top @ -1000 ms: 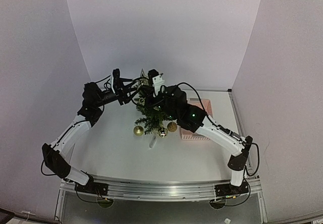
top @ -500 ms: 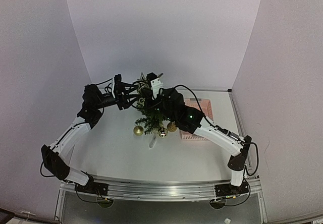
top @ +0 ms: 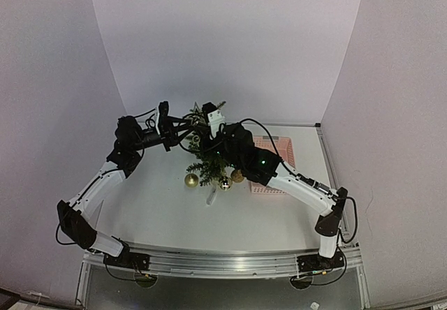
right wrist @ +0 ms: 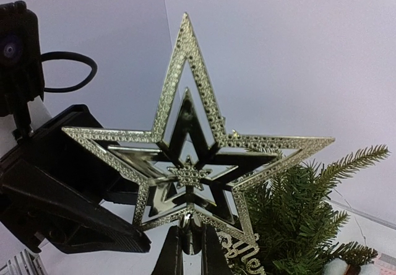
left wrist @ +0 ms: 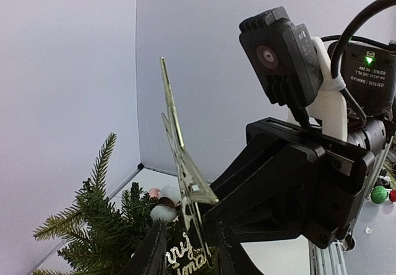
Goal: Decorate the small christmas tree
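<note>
Step in hand, by the look: topping tree (top: 209,163) w/ gold star (right wrist: 189,157). To do well: hold star upright, stem down, line up over top shoot, then lower straight, sliding stem onto shoot, not into side twigs. Go slow; light tree, prob. apt to tip under sideways push. Release one gripper only after confirming firm hold by the other; release the last only w/ star seated, no lean. Mind gold script tag (right wrist: 238,250) by stem: likely to snag on needles.

Right gripper (right wrist: 189,256): closed, pinching star's stem between fingers (right wrist: 168,259); star face-on just above in rt wrist view. Left gripper (left wrist: 189,259): fingers either side of star's lower part, star seen edge-on; wide gap, not clamped, just flanking.

Tree: standing approx mid table (top: 154,212), both arms meeting over its top, left gripper in from 9 o'clock, right from 4 o'clock. Top view: tree body at 6 o'clock of grippers, close under them. Rt wrist view: branches at 4 o'clock of star, near. Left wrist view: branches at 8 o'clock of star, just beside fingers. Stem-to-shoot contact: hidden. Gold balls (top: 191,180) at tree's lower edge, 6 o'clock side; hanging or lying, can't tell. Pink basket (top: 276,163) at 3 o'clock of tree, partly under right arm.
</note>
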`<state>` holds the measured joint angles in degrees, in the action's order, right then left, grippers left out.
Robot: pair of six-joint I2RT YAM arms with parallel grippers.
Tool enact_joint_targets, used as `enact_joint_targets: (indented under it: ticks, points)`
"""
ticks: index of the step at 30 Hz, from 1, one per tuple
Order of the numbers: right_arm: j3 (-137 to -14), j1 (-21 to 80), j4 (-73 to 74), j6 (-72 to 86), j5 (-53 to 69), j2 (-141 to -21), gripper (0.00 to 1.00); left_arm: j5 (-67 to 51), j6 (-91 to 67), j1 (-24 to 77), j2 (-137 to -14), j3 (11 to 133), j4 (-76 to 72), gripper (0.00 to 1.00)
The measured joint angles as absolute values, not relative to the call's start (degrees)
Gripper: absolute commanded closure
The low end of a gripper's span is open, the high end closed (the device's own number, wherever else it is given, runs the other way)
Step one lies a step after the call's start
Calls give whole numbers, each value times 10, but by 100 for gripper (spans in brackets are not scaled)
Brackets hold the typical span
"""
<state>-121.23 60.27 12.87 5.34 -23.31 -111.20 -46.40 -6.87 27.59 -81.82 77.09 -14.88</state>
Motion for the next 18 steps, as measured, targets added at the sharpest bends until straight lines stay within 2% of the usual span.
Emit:
enact_joint_targets:
  ticks: [6,10,14,18]
  points:
    - [-1213,602,128,51,-232,-1112,100,-463,-70,276,-818,776,-139,89]
    - [-1213,601,128,47,-232,-1112,100,-463,-69,278,-818,776,-135,92]
    - [-1216,601,129,43,-231,-1114,100,-461,-71,278,-818,777,-135,100]
    - [-1220,601,127,39,-231,-1115,100,-458,-73,278,-818,779,-135,100]
